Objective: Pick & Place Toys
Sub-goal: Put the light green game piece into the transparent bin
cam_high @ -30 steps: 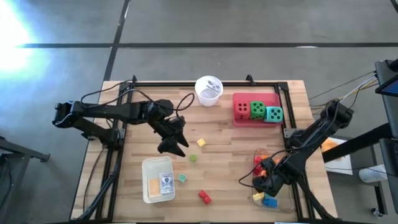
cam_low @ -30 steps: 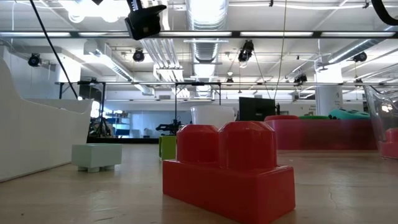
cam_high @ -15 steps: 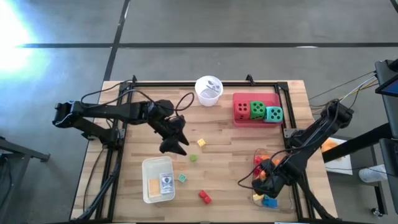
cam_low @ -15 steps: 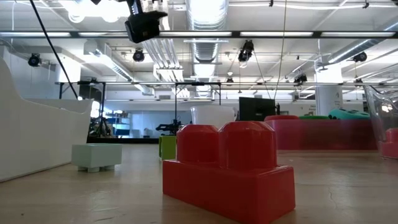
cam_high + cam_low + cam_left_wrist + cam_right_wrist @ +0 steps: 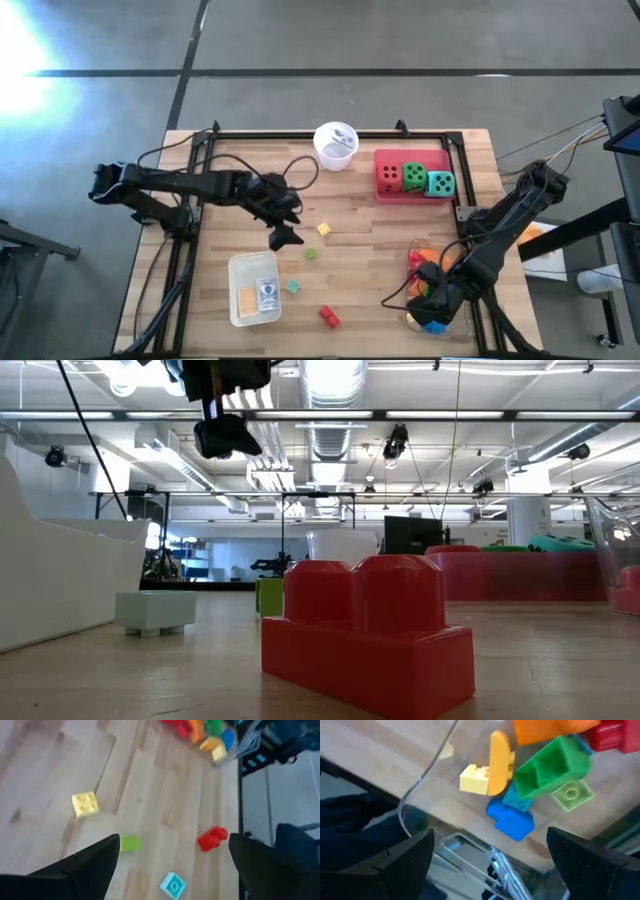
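Lower since before, the left gripper (image 5: 285, 237) hangs wide open and empty above the yellow brick (image 5: 85, 804), green brick (image 5: 130, 843) and red brick (image 5: 212, 838); right gripper (image 5: 437, 303) wide open over the bin bricks (image 5: 547, 767).

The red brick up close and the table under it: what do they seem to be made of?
The red brick looks like smooth moulded plastic: glossy, with soft highlights on its two rounded studs. The table seems to be pale wood, matt, showing plank seams and grain, though it could be a wood-look surface.
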`<state>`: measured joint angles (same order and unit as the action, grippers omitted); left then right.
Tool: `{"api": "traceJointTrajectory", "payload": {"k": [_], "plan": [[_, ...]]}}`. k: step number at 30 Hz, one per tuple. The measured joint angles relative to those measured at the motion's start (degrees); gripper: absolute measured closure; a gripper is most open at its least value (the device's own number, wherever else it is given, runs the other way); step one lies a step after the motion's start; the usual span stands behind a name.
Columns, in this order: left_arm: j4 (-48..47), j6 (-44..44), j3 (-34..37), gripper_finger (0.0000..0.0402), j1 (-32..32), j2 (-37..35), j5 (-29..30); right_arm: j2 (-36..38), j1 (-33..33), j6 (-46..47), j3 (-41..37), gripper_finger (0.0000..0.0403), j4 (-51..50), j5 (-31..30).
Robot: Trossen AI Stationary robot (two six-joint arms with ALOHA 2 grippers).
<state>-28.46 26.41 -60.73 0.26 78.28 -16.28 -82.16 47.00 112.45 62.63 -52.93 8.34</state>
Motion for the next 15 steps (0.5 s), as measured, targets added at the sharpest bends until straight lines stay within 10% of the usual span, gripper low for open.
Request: {"api": "traceJointTrajectory", "payload": {"k": [15], "plan": [[-0.2, -0.7, 0.0, 0.0026, -4.0, 12.8, 2.8, -0.1, -0.1, 2.7, 5.8, 0.0025, -12.5, -7.7]]}}
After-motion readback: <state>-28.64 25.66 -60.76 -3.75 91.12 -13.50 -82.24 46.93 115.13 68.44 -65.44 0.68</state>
